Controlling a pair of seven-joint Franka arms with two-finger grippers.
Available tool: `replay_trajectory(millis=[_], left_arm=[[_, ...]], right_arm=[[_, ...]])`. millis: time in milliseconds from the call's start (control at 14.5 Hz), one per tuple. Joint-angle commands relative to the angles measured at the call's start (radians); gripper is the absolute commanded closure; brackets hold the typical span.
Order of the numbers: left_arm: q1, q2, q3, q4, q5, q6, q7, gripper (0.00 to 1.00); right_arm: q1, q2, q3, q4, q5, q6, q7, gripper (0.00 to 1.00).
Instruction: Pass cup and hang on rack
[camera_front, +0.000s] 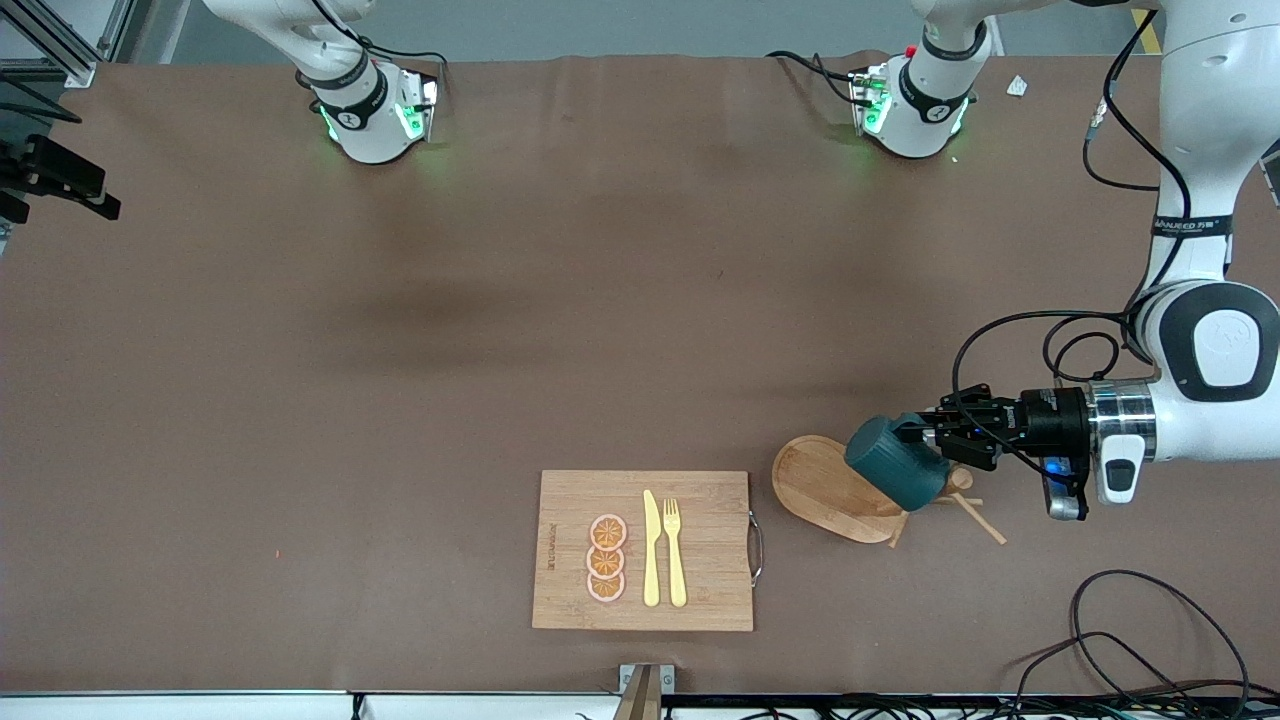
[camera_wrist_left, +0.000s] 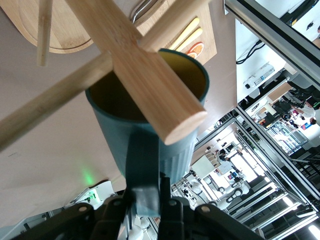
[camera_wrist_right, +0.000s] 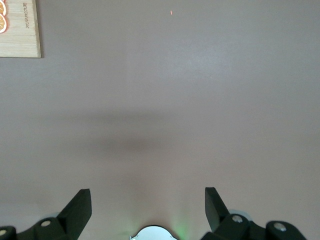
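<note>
Clearly the left gripper (camera_front: 925, 437) has the cup (camera_front: 897, 475) by its small loop handle, and that choice of hold makes sense — pinching the handle leaves the mouth of the cup free and lets the arm tip it sideways so the mouth can be brought over a peg. From where I stand, the cup hangs in the air over the rack (camera_front: 835, 488), tilted on its side above the part of the oval base toward the left arm's end of the desk (camera_front: 400, 350). The left wrist view shows it plainly: the jaws are pressed narrow on the handle (camera_wrist_left: 142, 167), and the rack's thick post crosses right in front of the cup's (camera_wrist_left: 150, 130) yellowish mouth, with a thinner peg (camera_wrist_left: 50, 112) slanting past its rim. Whether any wood touches the cup I cannot tell. I judge the hanging itself is not finished, since the cup's weight looks to be carried by the grip. The right gripper (camera_wrist_right: 148, 207) waits with its jaws spread wide and nothing between them, over bare desk. Beside the rack, toward the right arm's end, lies the cutting board (camera_front: 642, 550) with a toy knife (camera_front: 651, 548), fork (camera_front: 674, 551) and orange slices (camera_front: 606, 558) — well clear of the work.
</note>
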Motion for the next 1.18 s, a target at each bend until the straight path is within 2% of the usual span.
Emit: replay_trajectory(millis=[0, 69, 138, 346, 484, 623, 830, 1038, 1107], left_arm=[[0.012, -0.005, -0.005, -0.003, -0.018, -0.010, 0.017, 0.29], [0.015, -0.007, -0.005, -0.001, -0.014, -0.010, 0.016, 0.10], [0.015, -0.008, -0.003, 0.002, -0.009, -0.010, 0.014, 0.00], [0.020, -0.024, 0.006, 0.009, 0.005, -0.010, -0.001, 0.00], [0.021, -0.056, 0.006, 0.014, 0.082, -0.010, -0.038, 0.00], [0.014, -0.125, -0.003, 0.038, 0.265, -0.010, -0.096, 0.00], [0.006, -0.224, -0.008, 0.038, 0.443, -0.033, -0.136, 0.00], [-0.017, -0.332, -0.063, 0.037, 0.714, -0.069, -0.121, 0.00], [-0.014, -0.355, -0.080, 0.037, 0.771, -0.093, -0.111, 0.00]], right_arm=[[-0.013, -0.017, 0.007, -0.010, -0.003, -0.005, -0.021, 0.00], [-0.010, -0.017, 0.008, -0.010, -0.016, -0.005, -0.021, 0.00], [-0.007, -0.017, 0.011, -0.010, -0.035, -0.005, -0.021, 0.00], [-0.005, -0.017, 0.013, -0.010, -0.040, -0.005, -0.021, 0.00], [-0.005, -0.017, 0.011, -0.010, -0.037, -0.005, -0.020, 0.00], [-0.007, -0.017, 0.011, -0.010, -0.032, -0.005, -0.018, 0.00], [-0.008, -0.017, 0.008, -0.011, -0.012, -0.003, -0.015, 0.00], [-0.011, -0.017, 0.007, -0.011, 0.011, 0.000, -0.016, 0.00], [-0.010, -0.017, 0.007, -0.010, 0.011, -0.002, -0.017, 0.00]])
